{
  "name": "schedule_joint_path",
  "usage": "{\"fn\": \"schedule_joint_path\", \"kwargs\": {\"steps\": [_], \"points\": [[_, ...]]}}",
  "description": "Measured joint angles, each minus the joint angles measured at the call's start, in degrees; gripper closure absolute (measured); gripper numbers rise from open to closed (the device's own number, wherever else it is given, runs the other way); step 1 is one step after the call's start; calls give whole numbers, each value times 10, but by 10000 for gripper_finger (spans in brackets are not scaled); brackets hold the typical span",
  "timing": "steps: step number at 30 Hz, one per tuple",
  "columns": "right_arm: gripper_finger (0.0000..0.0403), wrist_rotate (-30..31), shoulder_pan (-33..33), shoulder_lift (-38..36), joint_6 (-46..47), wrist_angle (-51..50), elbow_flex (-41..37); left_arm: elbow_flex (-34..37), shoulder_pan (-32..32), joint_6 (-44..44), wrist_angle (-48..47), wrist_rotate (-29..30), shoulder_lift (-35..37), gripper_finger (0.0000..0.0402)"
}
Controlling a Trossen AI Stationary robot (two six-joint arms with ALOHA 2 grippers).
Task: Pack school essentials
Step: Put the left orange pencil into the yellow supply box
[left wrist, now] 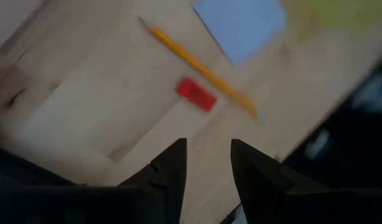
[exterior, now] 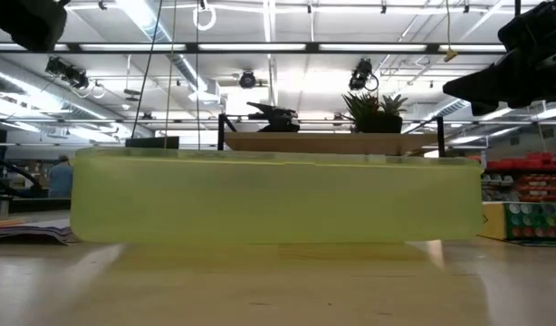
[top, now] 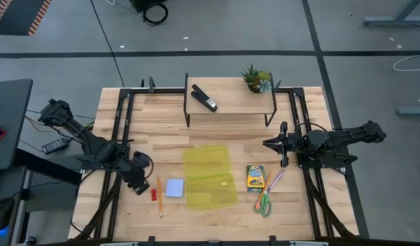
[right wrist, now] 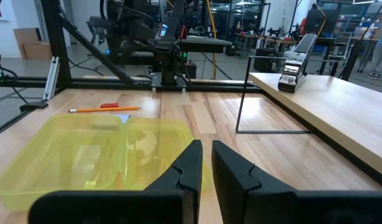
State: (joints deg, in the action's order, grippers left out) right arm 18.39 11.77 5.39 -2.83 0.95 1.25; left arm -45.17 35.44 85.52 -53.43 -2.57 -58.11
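Note:
The orange pencil [top: 159, 195], red eraser [top: 154, 194] and pale blue notepad [top: 174, 188] lie flat on the table, left of the open yellow translucent case [top: 208, 175]. The crayon box [top: 255, 178], purple pen [top: 275, 181] and green-handled scissors [top: 263, 203] lie to its right. My left gripper [left wrist: 208, 163] is open and hovers just left of the eraser [left wrist: 196, 94] and pencil [left wrist: 200, 65], touching nothing. My right gripper [right wrist: 207, 155] is shut, raised beyond the crayon box and pointing left toward the case [right wrist: 91, 158].
A black stapler [top: 204, 98] and a small potted plant [top: 256, 78] stand on a raised wooden shelf [top: 230, 102] at the table's far edge. Black frame rails run along both sides. In the low view the case wall [exterior: 278, 197] blocks most of the table.

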Motion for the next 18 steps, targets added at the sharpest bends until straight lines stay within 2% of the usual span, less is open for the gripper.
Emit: {"fn": "schedule_joint_path", "kwargs": {"steps": [4,9,18], "points": [[361,0,0,0,0,0,0,0,0,159,0,60,-4,264],[361,0,0,0,0,0,0,0,0,267,-2,128,-47,272],[361,0,0,0,0,0,0,0,8,403,108,133,-168,268]]}}
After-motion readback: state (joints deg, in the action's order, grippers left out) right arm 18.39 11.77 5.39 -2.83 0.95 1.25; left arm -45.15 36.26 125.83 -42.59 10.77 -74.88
